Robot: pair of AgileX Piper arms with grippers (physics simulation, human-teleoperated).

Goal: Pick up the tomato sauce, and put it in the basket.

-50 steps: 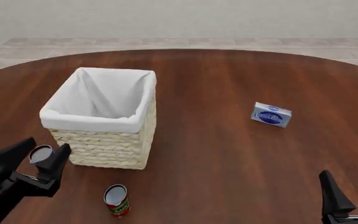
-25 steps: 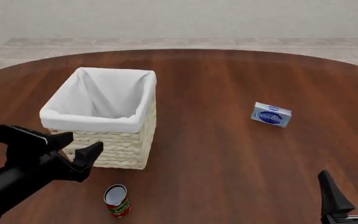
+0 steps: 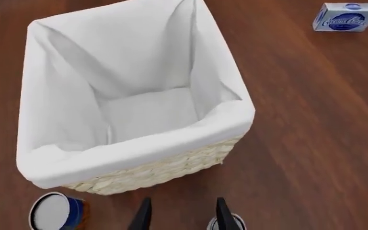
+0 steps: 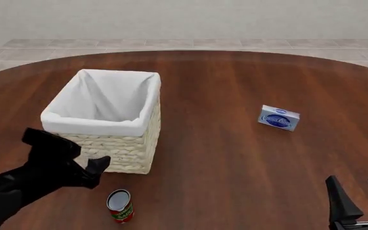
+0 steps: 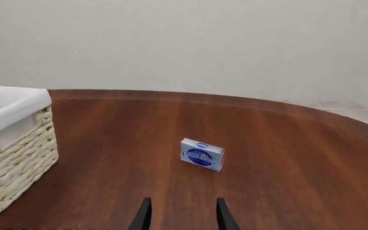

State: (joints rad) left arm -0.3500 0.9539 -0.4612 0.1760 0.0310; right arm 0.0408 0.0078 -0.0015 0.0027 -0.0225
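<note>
Nothing grabbed yet: tomato sauce (image 4: 119, 206) stands on the worktop (image 4: 235, 158) beside the basket (image 4: 107, 122), left gripper (image 3: 180, 218) hovering with jaws spread; pickup and drop remain

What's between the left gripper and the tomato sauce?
Nothing: in the front view, only bare table separates the left gripper from the tomato sauce; the basket sits beyond.

Your left gripper (image 4: 88, 165) hangs above the table with fingers parted, while your right gripper (image 4: 358, 196) sits low, fingers spread and upright.
</note>
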